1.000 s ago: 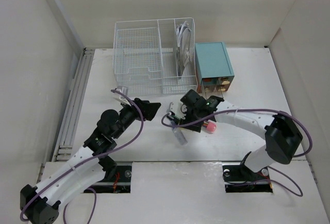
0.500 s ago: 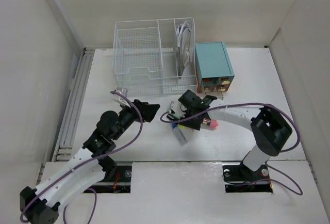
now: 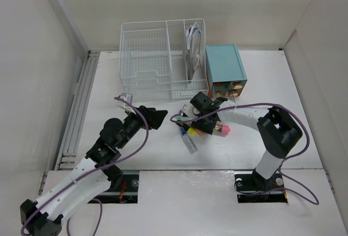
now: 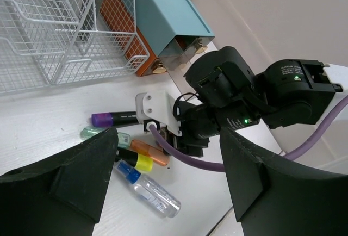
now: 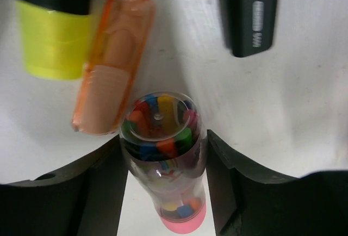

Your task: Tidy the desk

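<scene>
The white desk (image 3: 261, 84) holds a cluster of small items near its middle. My right gripper (image 3: 202, 123) is shut on a clear tube (image 5: 163, 143) with a pink cap, filled with coloured bits, which lies on the desk (image 5: 272, 111); its pink end (image 3: 223, 130) shows in the top view. Beside it lie an orange tube (image 5: 111, 73), a yellow-capped marker (image 5: 51, 40) and a black marker (image 5: 253, 13). My left gripper (image 3: 155, 117) is open and empty, held above the desk left of the cluster, in the left wrist view (image 4: 168, 138) too.
A small clear bottle with a blue cap (image 4: 149, 190) lies nearest the front. A purple-capped marker (image 4: 111, 119) and a pale green tube (image 4: 103, 134) lie behind it. The white wire basket (image 3: 147, 56) and the teal drawer box (image 3: 224, 67) stand at the back.
My right gripper has moved down onto the tube and turned. The left gripper has stayed still.
</scene>
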You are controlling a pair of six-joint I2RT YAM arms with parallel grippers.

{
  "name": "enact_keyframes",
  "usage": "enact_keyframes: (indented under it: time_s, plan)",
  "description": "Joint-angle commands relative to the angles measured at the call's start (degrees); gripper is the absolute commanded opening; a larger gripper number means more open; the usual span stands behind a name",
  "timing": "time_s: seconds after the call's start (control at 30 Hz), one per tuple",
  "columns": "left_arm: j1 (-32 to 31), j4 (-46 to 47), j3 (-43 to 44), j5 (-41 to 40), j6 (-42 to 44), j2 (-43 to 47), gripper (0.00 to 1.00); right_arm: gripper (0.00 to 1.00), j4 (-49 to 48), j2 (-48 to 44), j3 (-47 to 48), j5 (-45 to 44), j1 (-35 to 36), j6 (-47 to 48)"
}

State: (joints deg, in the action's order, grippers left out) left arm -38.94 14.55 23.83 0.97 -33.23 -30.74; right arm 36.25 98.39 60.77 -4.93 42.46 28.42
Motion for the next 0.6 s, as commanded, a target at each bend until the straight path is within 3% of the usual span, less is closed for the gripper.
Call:
enact_keyframes:
  time_s: [0.0, 0.1, 0.33, 0.43, 0.57]
  plan:
    - [-0.35, 1.27, -0.46, -0.45, 0.89, 0.95, 0.73, 0.08, 3.28, -2.93, 2.5, 6.57, 2.09, 2.15]
    - [-0.35, 1.27, 0.07, -0.45, 0.89, 0.95, 0.73, 0.03, 8.82, -8.55, 7.5, 15.34, 3.33, 8.12]
    - [-0.35, -0.31, 1.92, 0.08, 0.89, -0.11, 0.73, 0.01, 21.14, -13.92, 24.64, 29.34, 2.11, 20.51]
    - [-0.35, -1.54, 3.32, 0.08, 0.89, -0.64, 0.73, 0.0, 21.14, -15.33, 27.38, 32.51, -0.61, 26.14]
    - [-0.35, -1.54, 3.85, 0.08, 1.41, -1.16, 0.74, 0.0, 12.39, -19.54, 24.14, 37.61, -9.38, 33.61]
